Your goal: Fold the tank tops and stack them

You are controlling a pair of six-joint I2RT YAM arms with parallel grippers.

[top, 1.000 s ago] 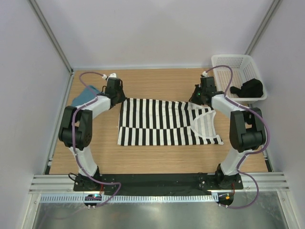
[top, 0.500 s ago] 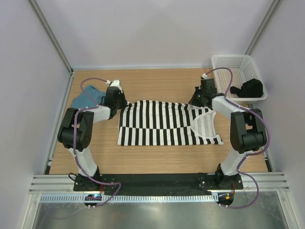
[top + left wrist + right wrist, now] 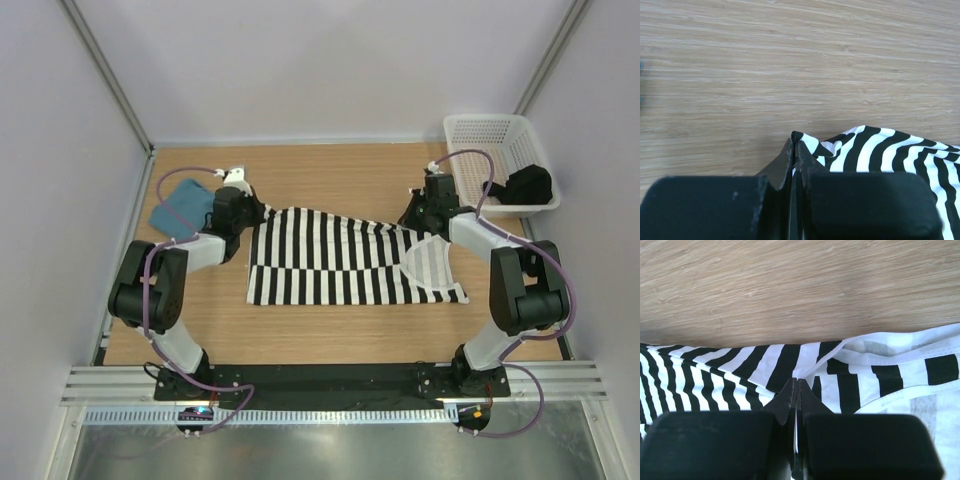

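The black-and-white striped tank top (image 3: 340,262) lies spread across the middle of the table, straps to the right. My left gripper (image 3: 252,213) is shut on its far left corner; in the left wrist view the striped cloth (image 3: 880,150) bunches up at the closed left gripper (image 3: 795,142). My right gripper (image 3: 412,214) is shut on the far edge near the neckline, and the right wrist view shows the right gripper (image 3: 797,385) pinching the striped fabric (image 3: 740,365). The teal-blue tank top (image 3: 180,200) lies folded at the far left, behind my left arm.
A white mesh basket (image 3: 470,128) stands at the far right corner with a black object (image 3: 527,185) in it. Grey walls close in the table on three sides. Bare wood (image 3: 330,175) stretches beyond the striped top.
Both wrists have moved a little, staying shut. The striped top's far edge, straight a second ago, now slopes and puckers between them. More of the teal top shows.
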